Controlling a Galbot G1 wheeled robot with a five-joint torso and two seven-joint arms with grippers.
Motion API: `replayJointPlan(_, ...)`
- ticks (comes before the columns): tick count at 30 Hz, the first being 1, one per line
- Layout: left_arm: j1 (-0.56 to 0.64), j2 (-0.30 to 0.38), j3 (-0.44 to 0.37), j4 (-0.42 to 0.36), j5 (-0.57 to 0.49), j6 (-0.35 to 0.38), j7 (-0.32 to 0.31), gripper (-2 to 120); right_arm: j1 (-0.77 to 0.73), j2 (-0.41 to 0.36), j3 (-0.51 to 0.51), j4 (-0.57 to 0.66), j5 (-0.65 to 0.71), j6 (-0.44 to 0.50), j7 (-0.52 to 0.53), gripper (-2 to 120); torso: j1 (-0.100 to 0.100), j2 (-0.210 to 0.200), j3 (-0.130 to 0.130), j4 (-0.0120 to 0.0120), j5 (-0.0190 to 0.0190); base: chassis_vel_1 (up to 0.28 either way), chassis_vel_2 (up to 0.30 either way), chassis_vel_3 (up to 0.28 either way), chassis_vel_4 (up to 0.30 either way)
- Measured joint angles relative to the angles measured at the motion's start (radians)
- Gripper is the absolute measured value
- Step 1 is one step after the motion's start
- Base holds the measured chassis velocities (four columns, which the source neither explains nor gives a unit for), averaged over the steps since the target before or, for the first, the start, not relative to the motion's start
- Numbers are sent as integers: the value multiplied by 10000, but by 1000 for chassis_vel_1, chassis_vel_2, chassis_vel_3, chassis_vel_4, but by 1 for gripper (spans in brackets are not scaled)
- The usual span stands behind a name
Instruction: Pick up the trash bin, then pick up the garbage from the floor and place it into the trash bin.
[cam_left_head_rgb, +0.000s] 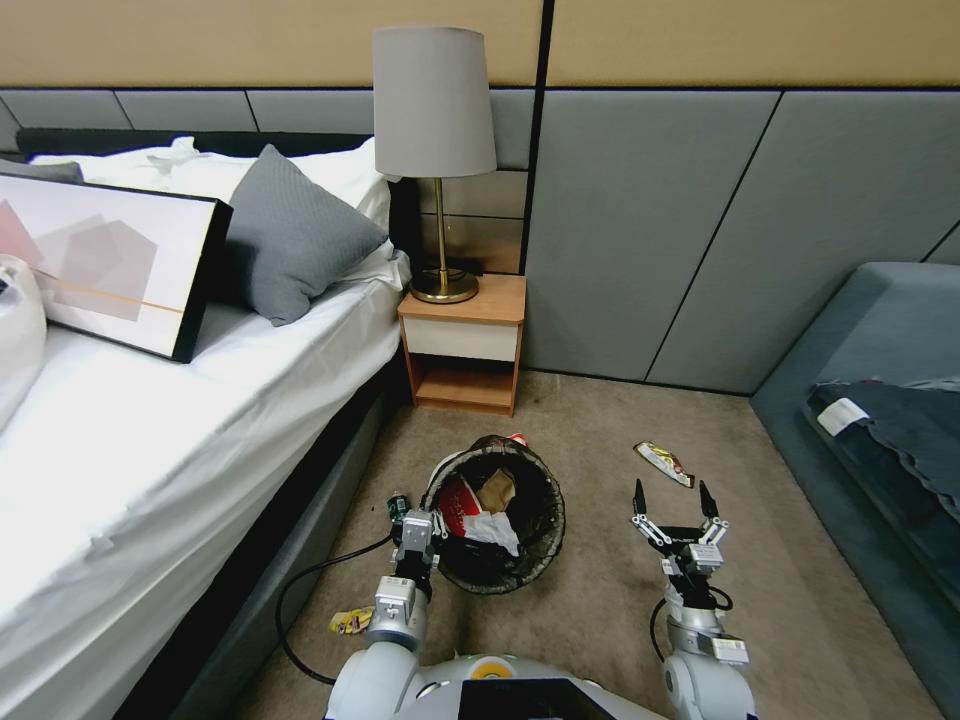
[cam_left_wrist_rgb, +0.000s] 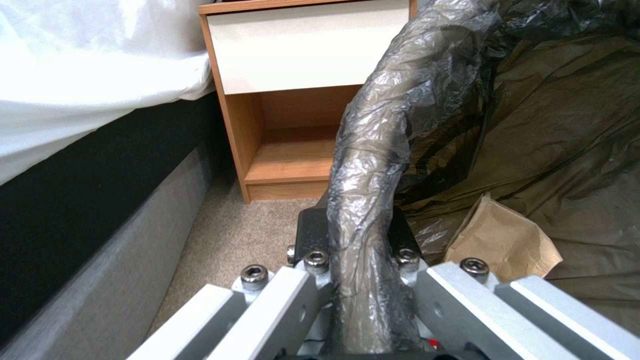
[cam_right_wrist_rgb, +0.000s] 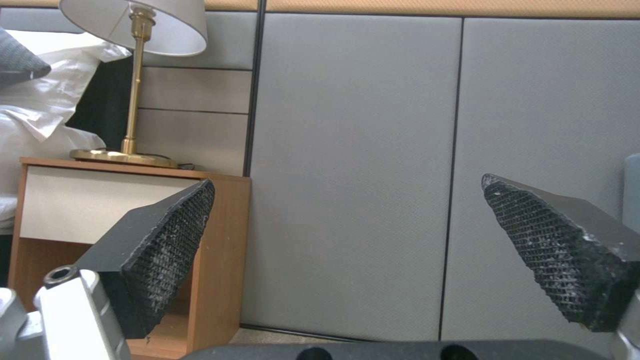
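Nearest you, a yellow wrapper lies on the floor beside the left arm, whose left claw is clamped on the bag-wrapped rim of the trash bin; keep that pinch firm and the bin level. The right claw hangs spread wide with nothing in it, so bring it down squarely over the brown-and-yellow wrapper on the carpet just beyond. The bin's dark liner already holds red-and-white wrappers, a white tissue and tan paper.
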Motion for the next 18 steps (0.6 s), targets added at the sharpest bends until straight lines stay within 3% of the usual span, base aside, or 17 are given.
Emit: replayJointPlan(18, -4, -8, -14, 35, 0, -13, 6, 0, 67, -4, 43, -40, 25, -13, -23, 100, 0, 0, 0, 0, 0, -49, 48, 50, -51)
